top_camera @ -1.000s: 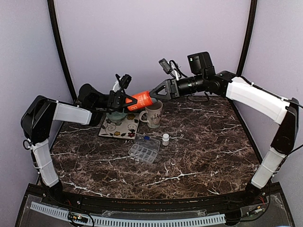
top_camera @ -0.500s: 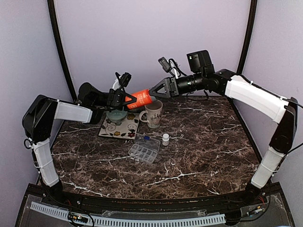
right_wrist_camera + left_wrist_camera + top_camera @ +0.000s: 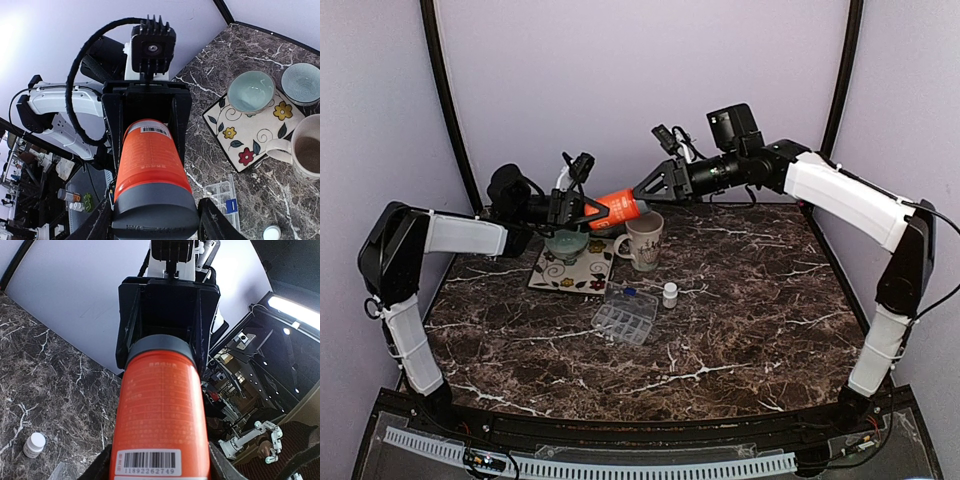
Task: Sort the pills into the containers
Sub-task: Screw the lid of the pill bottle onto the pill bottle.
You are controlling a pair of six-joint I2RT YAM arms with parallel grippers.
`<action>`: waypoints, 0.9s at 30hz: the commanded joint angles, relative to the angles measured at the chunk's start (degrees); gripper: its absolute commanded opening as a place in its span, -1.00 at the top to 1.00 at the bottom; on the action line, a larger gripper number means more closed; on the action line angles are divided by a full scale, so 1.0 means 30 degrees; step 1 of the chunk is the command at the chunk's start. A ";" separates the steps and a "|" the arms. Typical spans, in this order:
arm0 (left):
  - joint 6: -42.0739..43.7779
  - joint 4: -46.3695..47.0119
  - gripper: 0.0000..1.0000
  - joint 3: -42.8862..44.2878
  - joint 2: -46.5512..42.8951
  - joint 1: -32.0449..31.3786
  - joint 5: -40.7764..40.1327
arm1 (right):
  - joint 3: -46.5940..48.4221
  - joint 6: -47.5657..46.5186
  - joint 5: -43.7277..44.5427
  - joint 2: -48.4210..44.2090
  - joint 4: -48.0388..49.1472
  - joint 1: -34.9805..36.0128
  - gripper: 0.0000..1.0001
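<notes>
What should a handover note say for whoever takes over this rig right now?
Left end effector: shut on the orange bottle at its barcode end, holding it off the table, roughly level, near the mug.
Right end effector: shut on the bottle's grey cap.
The clear pill organizer and the small white bottle sit on the table, apart.
Done: bottle gripped at both ends.
Left: the cap is not off yet; open it, then sort pills into the organizer. No pills show in it from here.
</notes>
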 commanded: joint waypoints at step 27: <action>2.4626 -1.6878 0.98 0.0026 -0.9179 -0.4979 -1.6895 | 0.0380 0.5226 -0.1586 0.1644 0.0119 0.0051 0.81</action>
